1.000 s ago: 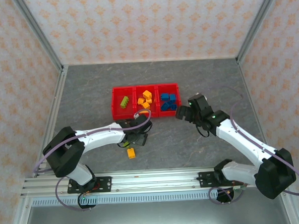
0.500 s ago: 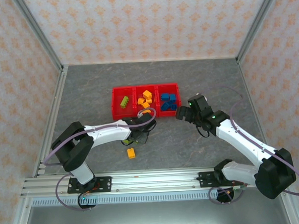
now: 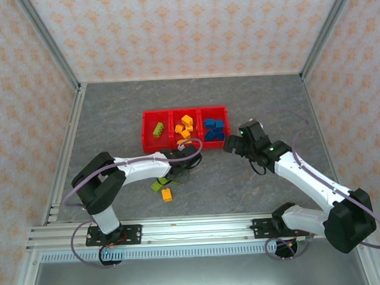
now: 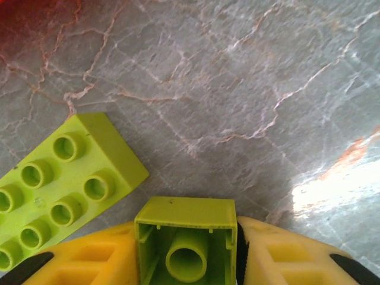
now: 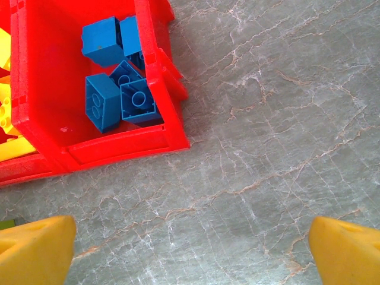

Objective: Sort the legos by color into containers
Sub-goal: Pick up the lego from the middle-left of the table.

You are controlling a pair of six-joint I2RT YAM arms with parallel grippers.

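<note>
Left gripper (image 4: 187,261) pinches a green brick (image 4: 184,222); better lift it high, then release over the left compartment (image 3: 151,143). Right gripper (image 5: 190,249) gapes.

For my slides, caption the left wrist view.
Jaws clamp a small lime brick; a longer lime brick lies beside on the table.

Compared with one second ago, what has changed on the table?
The left tool, shut on a small green brick, moved toward the tray, uncovering a long green brick beside the orange brick. The right tool and the tray contents stayed.
</note>
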